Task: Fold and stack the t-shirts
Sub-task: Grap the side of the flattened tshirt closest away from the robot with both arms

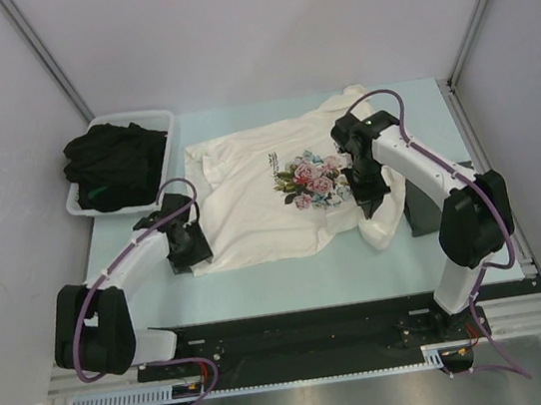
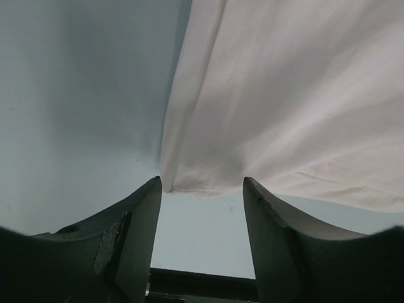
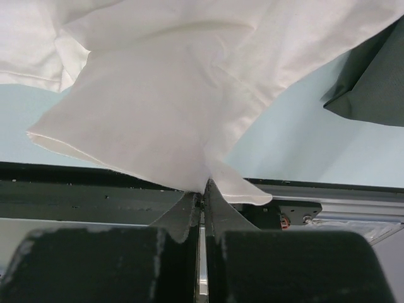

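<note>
A cream-white t-shirt [image 1: 251, 205] with a pink rose print [image 1: 313, 181] lies spread on the light blue table [image 1: 291, 275]. My left gripper [image 1: 193, 259] stands open at the shirt's near left corner. In the left wrist view that corner of the white shirt [image 2: 252, 95] lies on the table just at the tips of the left gripper [image 2: 202, 183], with nothing between the fingers. My right gripper [image 1: 369, 199] is shut on a fold of the shirt's right side. In the right wrist view the white cloth [image 3: 158, 113] rises bunched from the right gripper [image 3: 203, 186].
A white tub [image 1: 118, 120] at the back left holds black t-shirts [image 1: 114, 164]. A dark grey t-shirt [image 1: 418, 212] lies at the right under my right arm, and the dark grey t-shirt [image 3: 372, 76] also shows in the right wrist view. The black rail [image 1: 299, 329] runs along the near edge.
</note>
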Available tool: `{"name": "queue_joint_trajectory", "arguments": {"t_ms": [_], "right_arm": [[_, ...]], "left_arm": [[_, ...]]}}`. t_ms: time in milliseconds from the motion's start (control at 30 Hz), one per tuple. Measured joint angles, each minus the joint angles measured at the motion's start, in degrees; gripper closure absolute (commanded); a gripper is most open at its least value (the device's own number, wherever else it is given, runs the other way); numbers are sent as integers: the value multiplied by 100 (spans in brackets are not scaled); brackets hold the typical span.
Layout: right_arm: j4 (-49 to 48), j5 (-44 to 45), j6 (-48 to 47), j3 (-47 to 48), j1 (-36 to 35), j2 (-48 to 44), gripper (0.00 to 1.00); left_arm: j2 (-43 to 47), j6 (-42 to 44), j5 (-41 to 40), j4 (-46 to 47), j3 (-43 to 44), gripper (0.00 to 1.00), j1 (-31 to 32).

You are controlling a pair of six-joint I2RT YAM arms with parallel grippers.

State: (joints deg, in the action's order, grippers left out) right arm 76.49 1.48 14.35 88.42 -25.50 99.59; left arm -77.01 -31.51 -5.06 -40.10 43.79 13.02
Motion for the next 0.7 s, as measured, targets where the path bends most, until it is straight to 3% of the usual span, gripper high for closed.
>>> {"name": "queue_joint_trajectory", "arguments": {"t_ms": [500,700], "right_arm": [[2,-46,-9,-46,50,-168,100],[2,-48,-9,-61,59,-168,100]], "left_arm": [[-446,-114,-186,87,-175,40,-2],[-520,-129,-164,146,-149,47,-2]]}}
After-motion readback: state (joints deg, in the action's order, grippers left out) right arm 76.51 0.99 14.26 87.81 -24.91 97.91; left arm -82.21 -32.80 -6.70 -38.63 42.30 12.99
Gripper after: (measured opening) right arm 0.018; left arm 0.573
